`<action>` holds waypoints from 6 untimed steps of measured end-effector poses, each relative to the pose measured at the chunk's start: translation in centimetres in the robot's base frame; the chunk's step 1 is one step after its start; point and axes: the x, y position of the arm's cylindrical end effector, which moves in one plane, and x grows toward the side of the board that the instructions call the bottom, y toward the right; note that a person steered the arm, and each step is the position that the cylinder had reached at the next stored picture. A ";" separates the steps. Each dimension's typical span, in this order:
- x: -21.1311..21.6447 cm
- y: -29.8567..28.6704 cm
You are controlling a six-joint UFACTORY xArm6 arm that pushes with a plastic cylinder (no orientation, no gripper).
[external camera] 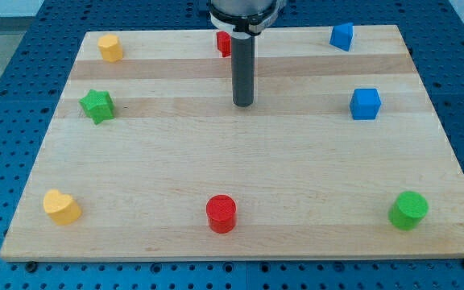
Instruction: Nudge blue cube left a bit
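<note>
Two blue blocks sat at the view's right, and with no claw to speak of, the tip (242, 104) stood well left of the blue cube (366, 104), needing to get round to its right side before nudging.

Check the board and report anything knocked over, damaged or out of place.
Nothing stands out. All the blocks sit flat and apart on the wooden board, none tipped or chipped. My tip rests mid-board, well to the left of the blue cube, touching no block.
</note>
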 end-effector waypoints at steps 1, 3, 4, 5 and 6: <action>0.0 0.0; 8.3 4.3; 8.4 5.0; 9.3 9.3; 10.1 17.0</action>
